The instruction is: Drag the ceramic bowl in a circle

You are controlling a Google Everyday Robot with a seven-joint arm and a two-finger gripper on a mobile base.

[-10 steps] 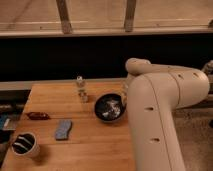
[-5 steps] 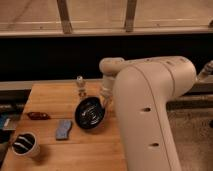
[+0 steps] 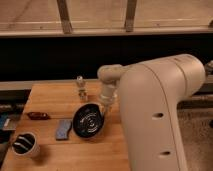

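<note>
The ceramic bowl [image 3: 90,121] is a wide, glossy black bowl on the wooden table [image 3: 55,97], near its middle. It looks tilted, with its inside facing the camera. My gripper [image 3: 105,107] reaches down from the big white arm [image 3: 160,115] and meets the bowl's upper right rim. The arm covers the right part of the table.
A small bottle [image 3: 80,88] stands just behind the bowl. A blue-grey sponge [image 3: 63,128] lies right next to the bowl's left edge. A red object [image 3: 37,115] lies further left. A white cup [image 3: 25,145] with a dark inside stands at the front left corner.
The bowl and my gripper have moved left across the table, then a little towards the front. The bowl now lies close to the sponge.
</note>
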